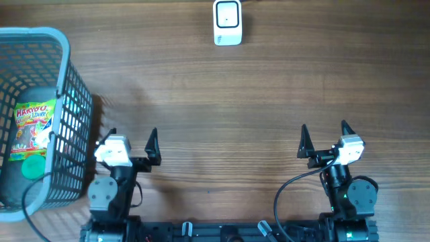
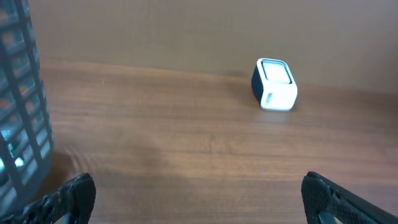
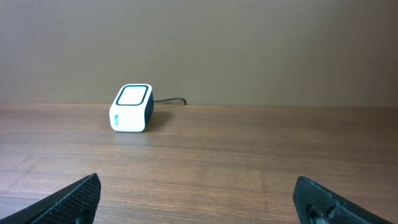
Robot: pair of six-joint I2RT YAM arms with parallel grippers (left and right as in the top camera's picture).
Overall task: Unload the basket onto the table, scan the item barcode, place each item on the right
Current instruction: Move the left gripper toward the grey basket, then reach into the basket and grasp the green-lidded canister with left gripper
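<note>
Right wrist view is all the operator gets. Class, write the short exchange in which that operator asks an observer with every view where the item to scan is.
Operator: I see just the scanner ahead. Where's the item?
Observer: A candy bag lies inside a grey basket at the left end of the table.
Operator: Which arm is closer to it?
Observer: The left gripper, open and empty, sits right beside the basket.

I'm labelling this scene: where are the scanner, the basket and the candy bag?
scanner (image 1: 228,23): overhead view, middle of white body
basket (image 1: 33,31): overhead view, top rim
candy bag (image 1: 33,124): overhead view, middle of wrapper
</note>
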